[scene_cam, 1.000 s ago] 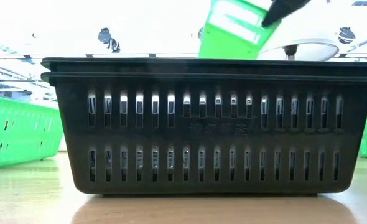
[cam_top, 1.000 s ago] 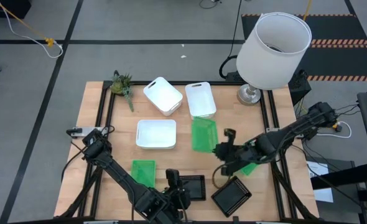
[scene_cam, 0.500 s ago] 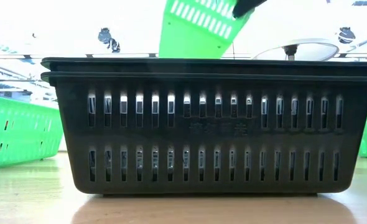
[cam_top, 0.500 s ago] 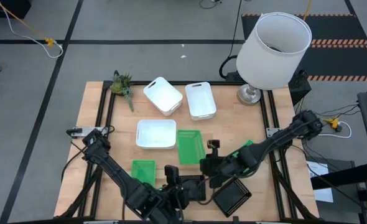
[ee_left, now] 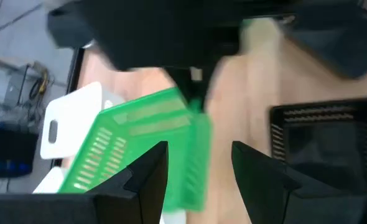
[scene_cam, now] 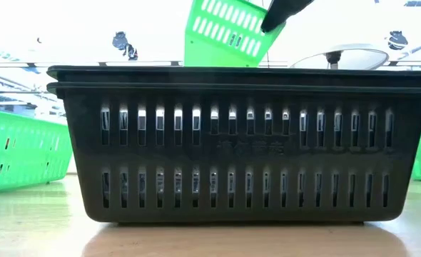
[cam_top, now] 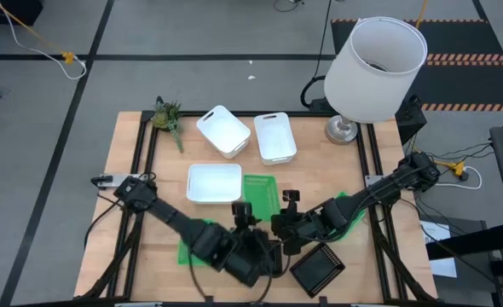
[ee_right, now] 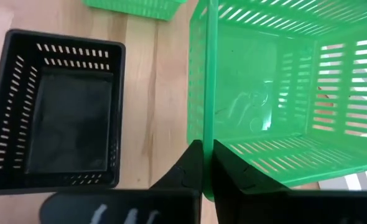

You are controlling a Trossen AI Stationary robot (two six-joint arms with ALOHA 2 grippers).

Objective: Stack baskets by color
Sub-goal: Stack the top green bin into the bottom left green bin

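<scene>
My right gripper (cam_top: 286, 211) is shut on a green basket (cam_top: 260, 198), held tilted in the air above the table's middle; the low view shows this basket (scene_cam: 232, 32) above the black ones. My left gripper (ee_left: 199, 180) hovers open just near of it, over two stacked black baskets (scene_cam: 242, 143), touching nothing. A third black basket (cam_top: 318, 269) rests flat on the table near the front edge. Other green baskets lie at the near left (cam_top: 187, 251) and under my right arm (cam_top: 347, 211). Three white baskets (cam_top: 214, 182) (cam_top: 224, 130) (cam_top: 275, 137) sit on the far half. My right gripper pinches one side wall of the green basket at its rim (ee_right: 203, 134), one finger inside and one outside. The fingers slant down from the table's right. The basket is lifted clear and hangs tilted, its open side turned up toward the right wrist camera.
A large white lampshade on its lamp base (cam_top: 375, 68) stands at the far right corner. A green plant sprig (cam_top: 168, 118) lies at the far left. Bare wood shows along the left side (cam_top: 141, 162).
My right gripper has carried the green basket toward the table's left and near edge, turning it a little, then held almost still. My left gripper, still open, has risen from the near edge and gone toward the far side, above the black baskets.
</scene>
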